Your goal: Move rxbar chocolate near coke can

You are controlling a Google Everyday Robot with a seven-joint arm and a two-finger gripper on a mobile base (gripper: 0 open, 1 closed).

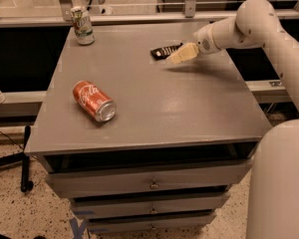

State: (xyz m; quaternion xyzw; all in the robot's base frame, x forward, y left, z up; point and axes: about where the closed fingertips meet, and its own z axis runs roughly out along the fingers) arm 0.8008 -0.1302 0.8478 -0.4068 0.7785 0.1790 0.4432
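Observation:
The rxbar chocolate [165,51], a small flat black bar with white lettering, lies near the far right of the grey cabinet top [154,108]. The coke can [93,101], red with white script and a silver end, lies on its side toward the front left. My gripper [175,58], with cream fingers on a white arm, hovers just right of the bar and partly over its right end. It is far from the can.
A green-and-white can [82,25] stands upright at the far left corner. The cabinet has drawers [149,183] below its front edge. A glass partition and a metal rail run behind. My white arm base [281,183] fills the lower right.

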